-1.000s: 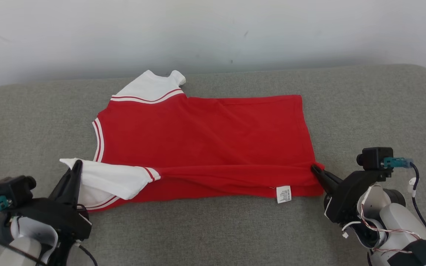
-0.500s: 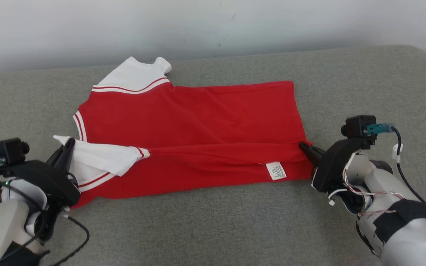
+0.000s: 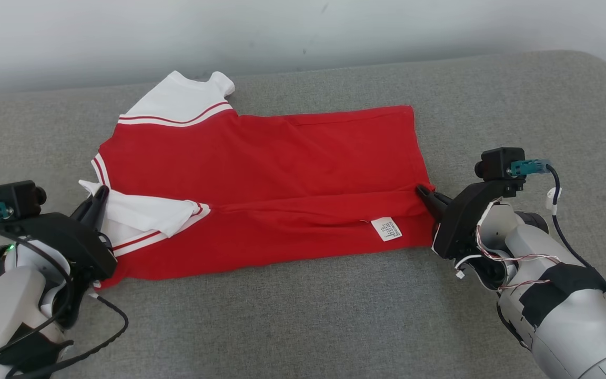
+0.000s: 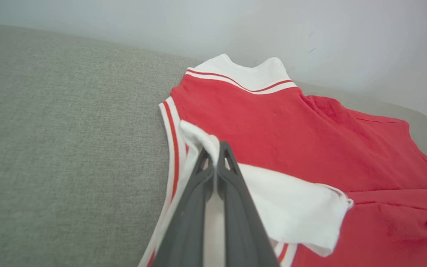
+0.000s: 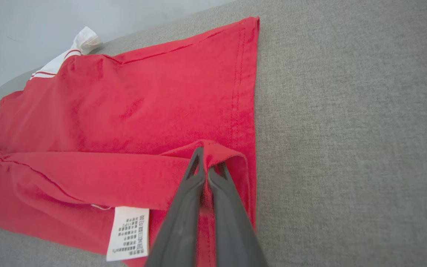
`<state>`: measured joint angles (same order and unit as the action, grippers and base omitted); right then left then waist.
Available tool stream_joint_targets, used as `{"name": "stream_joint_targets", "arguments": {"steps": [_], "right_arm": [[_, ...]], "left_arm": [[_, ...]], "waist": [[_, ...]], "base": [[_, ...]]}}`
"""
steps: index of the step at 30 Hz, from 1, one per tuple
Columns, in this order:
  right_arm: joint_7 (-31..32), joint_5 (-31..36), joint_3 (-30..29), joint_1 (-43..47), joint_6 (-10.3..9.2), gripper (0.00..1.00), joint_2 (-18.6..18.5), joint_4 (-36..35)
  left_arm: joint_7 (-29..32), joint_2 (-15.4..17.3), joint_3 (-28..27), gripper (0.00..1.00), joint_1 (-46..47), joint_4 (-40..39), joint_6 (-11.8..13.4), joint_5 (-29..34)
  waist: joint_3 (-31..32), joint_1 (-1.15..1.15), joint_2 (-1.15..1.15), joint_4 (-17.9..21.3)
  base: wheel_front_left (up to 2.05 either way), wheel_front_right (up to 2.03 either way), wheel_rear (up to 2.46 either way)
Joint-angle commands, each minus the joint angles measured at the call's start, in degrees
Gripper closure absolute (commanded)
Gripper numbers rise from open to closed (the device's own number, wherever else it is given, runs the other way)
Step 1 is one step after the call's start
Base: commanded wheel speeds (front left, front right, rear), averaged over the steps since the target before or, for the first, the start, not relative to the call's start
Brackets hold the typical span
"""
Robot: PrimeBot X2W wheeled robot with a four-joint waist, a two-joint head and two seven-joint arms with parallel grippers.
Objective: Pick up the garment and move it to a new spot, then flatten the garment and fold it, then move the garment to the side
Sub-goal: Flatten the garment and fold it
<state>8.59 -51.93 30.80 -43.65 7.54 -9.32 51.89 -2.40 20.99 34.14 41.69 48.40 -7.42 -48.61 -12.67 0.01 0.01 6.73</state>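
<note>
The left gripper (image 4: 215, 150) has its two dark fingers pinched tight on the edge of the near white sleeve (image 4: 284, 200). A tuft of white cloth sits squeezed between the tips and pokes out just past them. The right gripper (image 5: 206, 161) is likewise clenched, its fingers closed on a small raised fold of red cloth at the hem (image 5: 245, 92) end of the garment (image 3: 282, 168). The cloth arches over the tips.

Between the two grips a long crease (image 3: 308, 205) runs across the red body from the sleeve to the hem. The strip of cloth nearer the robot lies below it. On that strip, near the right gripper's fingers but apart from them, a white care label (image 3: 386, 229) lies face up.

The garment is spread sideways on the grey cushion (image 3: 303, 316). Its neck end is at the robot's left and its hem at the robot's right, so each gripper is at one end of the near side. Beyond the crease the red body lies mostly flat with soft wrinkles. The far sleeve (image 3: 177, 100), white with red stripes, points toward the pale wall (image 3: 282, 31) behind the cushion. The pinched near sleeve drapes back over the red cloth, its free end lying loose on it.
</note>
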Motion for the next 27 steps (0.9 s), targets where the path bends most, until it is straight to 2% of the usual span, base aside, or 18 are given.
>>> {"name": "stream_joint_targets", "arguments": {"steps": [1, 2, 3, 11, 15, 18, 22, 27], "right_arm": [[-1.06, -0.72, 0.69, -0.72, -0.10, 0.48, -0.52, 0.39], [-1.46, -1.05, 1.09, -0.77, -0.10, 0.00, -0.69, 0.58], [-1.82, -1.43, 1.50, -0.80, -0.10, 0.00, -0.78, 0.78], [-6.61, -3.86, 4.74, 0.66, -0.10, 0.00, -2.72, 0.44], [-10.91, -4.36, 6.08, 2.31, -0.10, 0.00, -4.63, -1.27], [-14.50, -3.65, 7.29, 3.78, -0.10, 0.00, -6.35, -2.55], [-18.95, -2.48, 8.28, 5.90, -0.10, 0.00, -8.21, -4.19], [-21.67, -1.10, 8.28, 8.84, -0.10, 0.00, -9.85, -6.34]], "left_arm": [[-1.34, 0.61, 0.58, 0.83, 0.71, 0.65, -0.01, -0.80], [-2.02, 0.52, 1.08, 0.33, 0.74, 0.93, -0.01, -1.03], [-2.83, 0.50, 1.70, 0.00, 0.75, 1.22, -0.02, -0.97], [-9.80, 0.04, 4.52, 0.00, -0.54, 3.44, -0.02, -0.81], [-12.32, -0.40, 3.89, 0.00, -1.84, 3.27, 0.41, 0.83], [-12.86, -0.65, 1.82, 0.00, -3.68, 0.41, 1.92, 2.31], [-12.81, -0.70, -3.09, 0.00, -9.10, -8.15, 5.28, 6.80], [-12.83, -1.36, -7.38, 0.00, -16.90, -17.63, 8.62, 12.23]], "waist": [[0.11, -0.01, -0.01, -0.06], [0.18, -0.01, -0.01, -0.15], [0.27, -0.01, -0.01, -0.24], [1.55, -0.01, -0.01, -1.55], [2.64, -0.01, -0.01, -2.32], [3.36, -0.01, -0.01, -2.77], [4.18, -0.01, -0.01, -3.21], [4.91, -0.01, -0.01, -3.28]], "base": [[0.00, 0.00, 0.00], [0.00, 0.00, 0.00], [0.00, 0.00, 0.00], [0.00, 0.00, 0.00], [0.00, 0.00, 0.00], [0.00, 0.00, 0.00], [0.00, 0.00, 0.00], [0.00, 0.00, 0.00]]}}
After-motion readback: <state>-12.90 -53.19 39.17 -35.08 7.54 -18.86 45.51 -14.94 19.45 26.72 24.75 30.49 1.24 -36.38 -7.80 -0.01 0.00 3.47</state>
